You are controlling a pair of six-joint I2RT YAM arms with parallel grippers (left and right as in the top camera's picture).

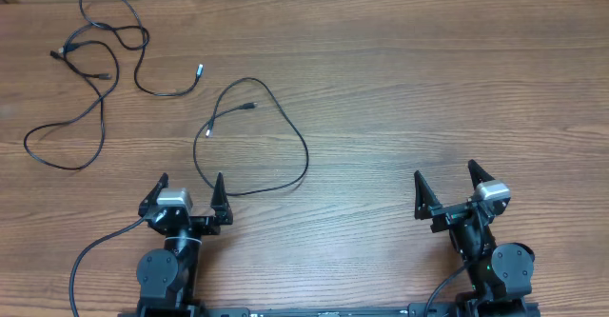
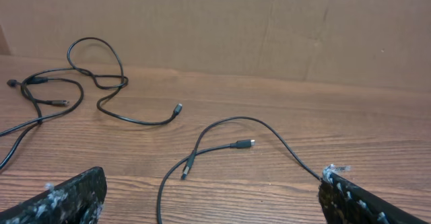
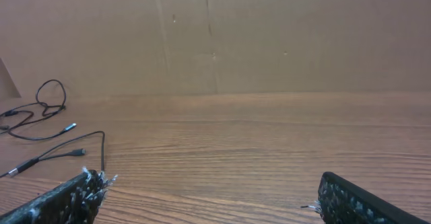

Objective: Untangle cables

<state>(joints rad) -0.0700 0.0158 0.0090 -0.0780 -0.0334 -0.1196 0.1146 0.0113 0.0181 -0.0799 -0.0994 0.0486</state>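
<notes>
Overhead, the left gripper (image 1: 190,181) and right gripper (image 1: 444,169) both stand spread wide and empty. My worry is that tugging one strand of the tangle (image 2: 111,84) could cinch its crossings tighter or drag all the cables along. That tangle lies well ahead-left of the left gripper, while a separate loop (image 1: 306,155) sits just ahead of it, far left of the right one.

A brown wood-grain surface (image 1: 428,89) is filling the overhead view, its grain running side to side. Behind its far edge, a plain brown cardboard panel (image 3: 303,35) is standing as a wall, showing vertical creases and seams. Soft, even light is falling across both.
</notes>
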